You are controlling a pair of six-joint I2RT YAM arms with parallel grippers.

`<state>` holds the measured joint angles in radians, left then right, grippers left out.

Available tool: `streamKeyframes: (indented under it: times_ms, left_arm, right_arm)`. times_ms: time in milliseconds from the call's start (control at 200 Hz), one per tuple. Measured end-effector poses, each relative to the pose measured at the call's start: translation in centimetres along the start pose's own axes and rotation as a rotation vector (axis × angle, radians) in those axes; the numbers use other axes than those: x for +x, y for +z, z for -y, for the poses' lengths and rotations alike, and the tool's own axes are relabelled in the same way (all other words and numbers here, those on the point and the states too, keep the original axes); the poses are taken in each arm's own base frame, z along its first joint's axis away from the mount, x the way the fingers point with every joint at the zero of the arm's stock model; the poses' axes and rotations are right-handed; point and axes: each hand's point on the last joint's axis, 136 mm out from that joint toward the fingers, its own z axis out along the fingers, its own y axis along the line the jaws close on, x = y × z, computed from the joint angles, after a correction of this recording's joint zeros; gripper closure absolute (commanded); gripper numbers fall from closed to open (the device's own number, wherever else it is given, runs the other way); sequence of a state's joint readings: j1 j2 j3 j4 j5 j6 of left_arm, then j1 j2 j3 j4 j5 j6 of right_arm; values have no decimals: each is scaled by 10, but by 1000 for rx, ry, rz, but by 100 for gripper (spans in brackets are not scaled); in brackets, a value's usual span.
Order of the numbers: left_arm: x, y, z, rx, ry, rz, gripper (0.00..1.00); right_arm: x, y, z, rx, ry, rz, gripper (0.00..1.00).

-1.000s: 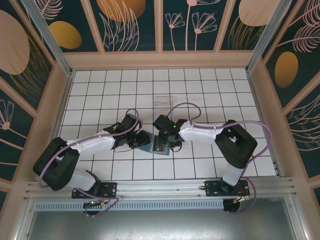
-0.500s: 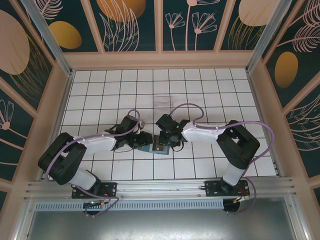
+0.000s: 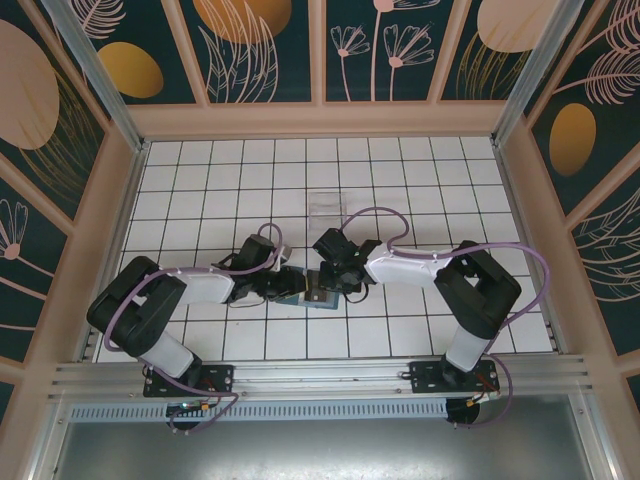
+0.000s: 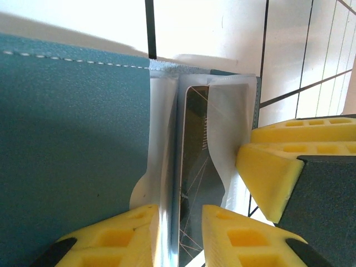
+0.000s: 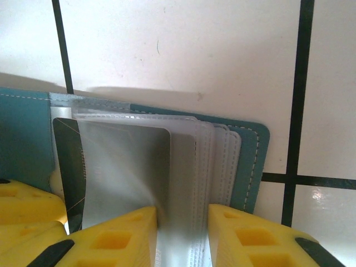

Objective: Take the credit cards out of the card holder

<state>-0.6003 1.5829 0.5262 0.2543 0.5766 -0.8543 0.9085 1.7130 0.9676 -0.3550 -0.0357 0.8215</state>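
Note:
The teal card holder [image 3: 311, 296] lies open on the tiled floor between both arms. Its teal cover [image 4: 72, 156] is at the left of the left wrist view. My left gripper [image 4: 181, 239] is part open around a dark credit card [image 4: 194, 167] and the edge of its clear sleeve. My right gripper [image 5: 182, 239] is part open over a stack of clear sleeves of the card holder [image 5: 250, 161]. A pale grey card [image 5: 128, 167] sits in the front sleeve, with the dark card [image 5: 69, 167] to its left. The two grippers [image 3: 298, 285] [image 3: 324, 283] nearly touch.
A clear plastic tray [image 3: 326, 207] stands about two tiles behind the holder. Wooden walls [image 3: 100, 230] enclose the white tiled floor [image 3: 200, 180] on three sides. The right gripper's yellow finger [image 4: 267, 172] sits close beside the left one.
The left arm's elbow has swung further right and its gripper has pushed in closer to the holder. The right gripper has barely moved.

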Motion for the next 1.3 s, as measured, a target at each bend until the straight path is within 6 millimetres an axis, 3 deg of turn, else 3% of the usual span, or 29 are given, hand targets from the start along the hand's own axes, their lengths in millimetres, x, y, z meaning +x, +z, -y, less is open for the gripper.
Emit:
streamKeyframes:
  times_ms: [946, 1171, 1301]
  left_arm:
    - [1, 7, 10, 145, 13, -7, 76]
    - [1, 9, 8, 154, 8, -10, 84]
    - [1, 9, 7, 156, 9, -7, 87]
  right_arm:
    - [-2, 0, 2, -12, 15, 6, 74]
    - [-2, 0, 2, -12, 18, 6, 74]
    - [-2, -1, 2, -12, 21, 6, 68]
